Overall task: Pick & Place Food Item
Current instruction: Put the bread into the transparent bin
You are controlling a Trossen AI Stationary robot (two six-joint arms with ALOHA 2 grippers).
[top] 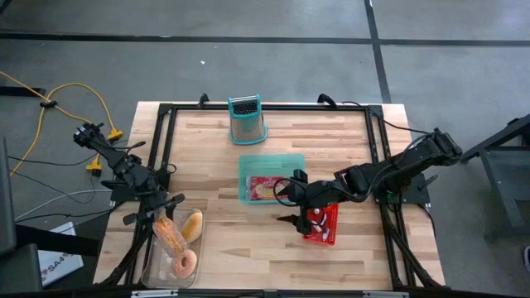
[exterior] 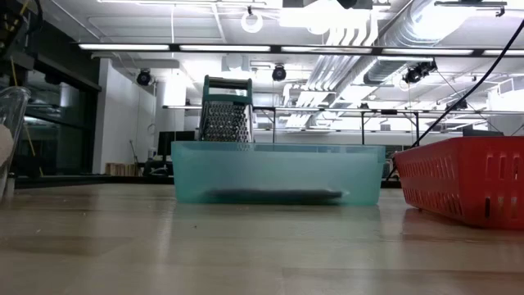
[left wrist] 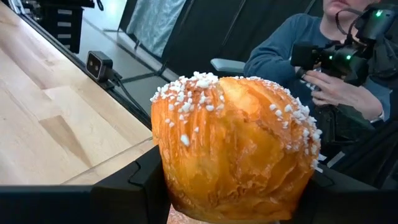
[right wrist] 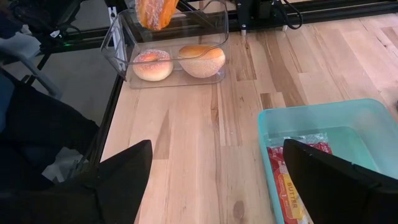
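Pastry (left wrist: pixel 235 146), sugar-studded, flaky: clamped in left claw (left wrist: pixel 233 186), raised over clear tray (top: pixel 153 263) at bench edge. Judged light, soft, crushable; crust likely to shed. Best held low on flanks, gently. Right claw (right wrist: pixel 214 180) gaping, empty, beside teal bin (right wrist: pixel 323 118).

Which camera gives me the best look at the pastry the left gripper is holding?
The left wrist view: the sugar-topped pastry fills it, clamped between the left gripper fingers. The high view shows it small over the clear container, the right wrist view only its lower part, the low view nothing.
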